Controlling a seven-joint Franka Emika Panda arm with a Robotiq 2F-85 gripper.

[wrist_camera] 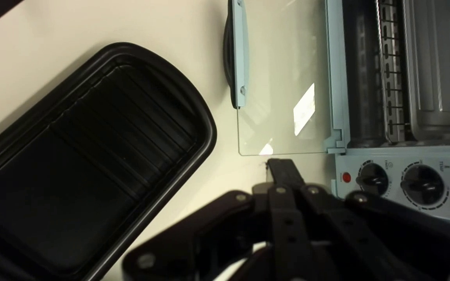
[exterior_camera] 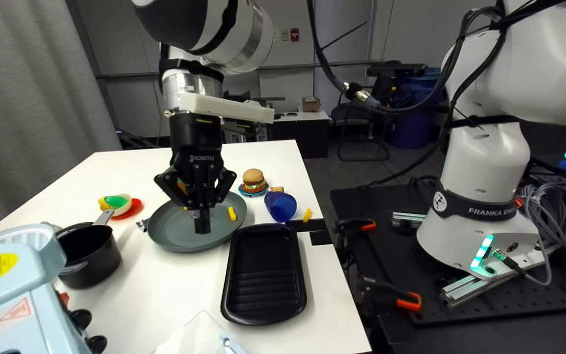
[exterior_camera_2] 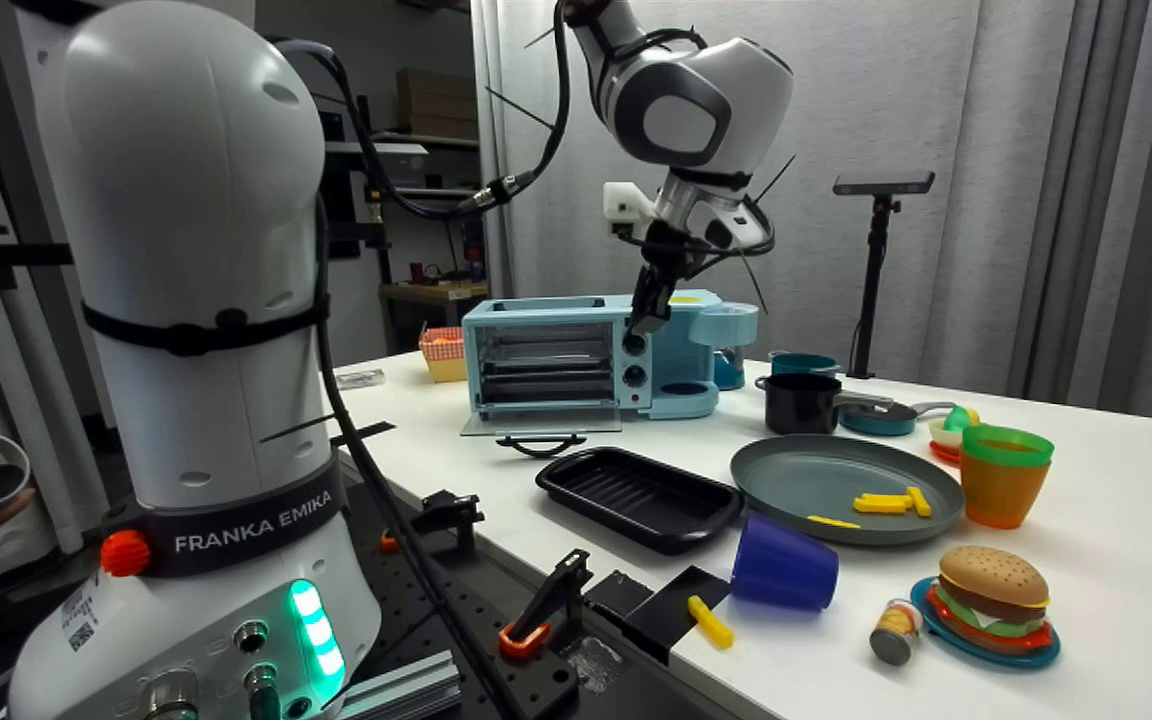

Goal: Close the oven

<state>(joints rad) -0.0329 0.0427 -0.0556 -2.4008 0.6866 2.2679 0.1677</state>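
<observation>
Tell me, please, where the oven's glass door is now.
In the wrist view, the glass door is open, upper right of centre, hinged to the toaster oven on its right, with the black ridged tray to its lower left.

Mostly a rounded white Franka Emika Panda arm (exterior_camera_2: 181, 180), hung with black cables (exterior_camera_2: 563, 65).
Reads FRANKA EMIKA on a black base band (exterior_camera_2: 246, 530), glows pale green from a segmented light strip (exterior_camera_2: 317, 632), spells ROBOTIQ in small letters (exterior_camera: 202, 158) above screw-studded black linkages (wrist_camera: 297, 230) and fingers (wrist_camera: 285, 171).
</observation>
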